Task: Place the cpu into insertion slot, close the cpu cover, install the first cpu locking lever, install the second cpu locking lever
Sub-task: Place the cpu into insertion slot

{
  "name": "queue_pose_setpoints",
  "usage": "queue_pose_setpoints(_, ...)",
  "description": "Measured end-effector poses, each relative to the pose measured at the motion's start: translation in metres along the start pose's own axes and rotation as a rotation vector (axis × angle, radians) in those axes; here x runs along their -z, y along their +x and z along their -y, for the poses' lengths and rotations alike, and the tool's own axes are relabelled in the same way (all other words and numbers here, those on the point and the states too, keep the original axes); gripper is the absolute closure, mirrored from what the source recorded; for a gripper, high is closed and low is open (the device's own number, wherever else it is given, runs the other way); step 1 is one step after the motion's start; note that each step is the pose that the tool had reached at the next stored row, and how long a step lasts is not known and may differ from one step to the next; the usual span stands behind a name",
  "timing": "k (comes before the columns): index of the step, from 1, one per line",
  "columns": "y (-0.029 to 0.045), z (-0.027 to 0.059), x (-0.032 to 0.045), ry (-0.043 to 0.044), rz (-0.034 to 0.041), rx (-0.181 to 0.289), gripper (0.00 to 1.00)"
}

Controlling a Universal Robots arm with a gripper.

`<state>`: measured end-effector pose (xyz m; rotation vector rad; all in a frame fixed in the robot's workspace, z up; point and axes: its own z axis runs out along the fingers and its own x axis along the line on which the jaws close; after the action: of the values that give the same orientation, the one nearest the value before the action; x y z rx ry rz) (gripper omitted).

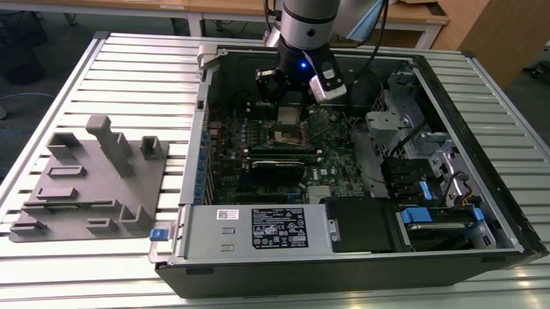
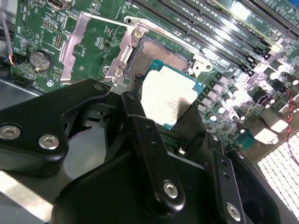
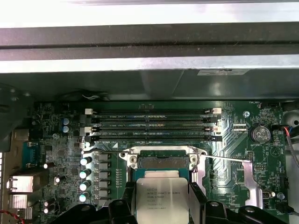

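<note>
My gripper (image 2: pixel 161 111) is shut on the cpu (image 2: pixel 170 91), a pale silvery square chip pinched at two opposite edges by black fingers (image 3: pixel 125 198). The cpu (image 3: pixel 162 198) hangs just above the green board, close beside the insertion slot (image 3: pixel 162 161), whose pin field lies bare inside its silver rim. The cpu cover (image 3: pixel 247 182) is flipped open and stands tilted up next to the slot. A thin wire locking lever (image 3: pixel 229 159) stands raised beside it. In the exterior view the gripper (image 1: pixel 290 106) reaches down into the open computer case over the slot (image 1: pixel 292 135).
Long black memory slots (image 3: pixel 152 126) run just beyond the socket. Inside the case are a black-labelled power supply (image 1: pixel 257 228) and a grey drive bracket (image 1: pixel 391 122). A grey fixture plate (image 1: pixel 90 180) lies on the slatted table at the exterior view's left.
</note>
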<state>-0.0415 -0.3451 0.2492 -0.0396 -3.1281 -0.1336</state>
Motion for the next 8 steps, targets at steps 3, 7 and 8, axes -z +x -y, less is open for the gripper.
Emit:
queue_pose_setpoints(3,-0.0003,0.0,-0.0001,-0.0002,0.0001,0.0,0.46)
queue_pose_setpoints(7,-0.0004,0.0,-0.0001,-0.0001,0.0001,0.0,0.46)
queue_pose_setpoints(8,-0.0004,0.0,-0.0001,-0.0001,0.0001,0.0,0.46)
